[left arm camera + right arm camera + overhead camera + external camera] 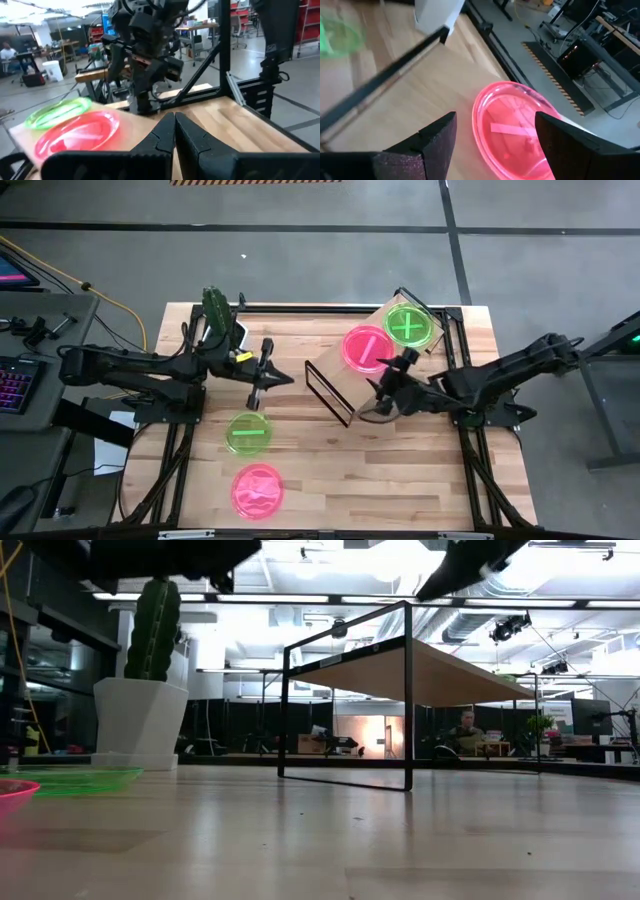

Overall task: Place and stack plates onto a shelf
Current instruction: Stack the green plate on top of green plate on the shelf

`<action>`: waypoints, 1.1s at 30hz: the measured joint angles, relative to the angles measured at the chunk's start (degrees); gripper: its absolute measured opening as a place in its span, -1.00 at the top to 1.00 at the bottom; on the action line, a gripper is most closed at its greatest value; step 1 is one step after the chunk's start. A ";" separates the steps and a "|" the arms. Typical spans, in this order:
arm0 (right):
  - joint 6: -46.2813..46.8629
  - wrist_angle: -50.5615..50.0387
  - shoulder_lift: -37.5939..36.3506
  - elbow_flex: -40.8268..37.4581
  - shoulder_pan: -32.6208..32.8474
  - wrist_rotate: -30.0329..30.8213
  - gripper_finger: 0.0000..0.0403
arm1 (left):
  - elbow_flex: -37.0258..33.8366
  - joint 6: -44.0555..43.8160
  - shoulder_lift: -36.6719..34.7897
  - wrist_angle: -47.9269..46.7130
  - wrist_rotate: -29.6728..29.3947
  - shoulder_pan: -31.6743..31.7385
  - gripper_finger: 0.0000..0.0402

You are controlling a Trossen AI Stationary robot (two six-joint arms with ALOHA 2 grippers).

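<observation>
**Two plates lying on the shelf, two more waiting on the table**

The shelf [345, 375] is standing on the right half of the table [330, 490], turned at an angle, its plywood top sitting on a thin black wire frame. Two plates are lying on that top: a pink plate [367, 347] near the middle of the board and a green plate [410, 325] beside it, toward the shelf's far right corner. In the high view their rims are lying very close together; whether they are touching cannot be told.

The right gripper [385, 395] is hanging over the near edge of the shelf, just beside the pink plate, with its jaws standing wide apart and nothing between them. In the right wrist view the pink plate is showing between the two dark fingers [427, 142], lying flat on the board.

The left gripper [266, 376] is hovering over the table's middle, left of the shelf, its jaws pressed together and gripping nothing.

On the left half of the table another green plate [248, 433] is lying flat, and a second pink plate [258, 490] is lying near the front edge. A cactus in a white pot [216, 315] is standing near the far left edge
</observation>
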 joint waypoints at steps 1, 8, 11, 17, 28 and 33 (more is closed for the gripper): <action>1.51 -0.71 -0.99 0.02 1.20 0.97 -0.30 | 0.00 0.07 -0.17 -0.04 -1.21 -1.24 0.96; 9.22 -2.72 -5.96 -2.94 9.25 8.01 -0.30 | 0.02 -0.49 -0.44 -7.90 -7.17 -8.99 0.57; 11.42 -3.11 -6.79 -4.82 11.45 10.44 -0.30 | 0.00 -3.17 -0.40 -14.35 -9.77 -12.84 0.35; 14.28 -3.18 -6.80 -8.25 13.38 12.15 -0.30 | 0.00 -11.31 0.52 -22.61 -12.91 -19.42 0.07; 19.70 -2.96 -6.79 -11.71 13.43 11.82 -0.30 | 0.00 -32.37 10.35 -39.56 -13.98 -22.55 0.03; 19.99 -2.91 -6.79 -11.72 13.43 11.84 -0.30 | 1.93 -36.87 14.95 -37.78 -17.61 -22.13 0.03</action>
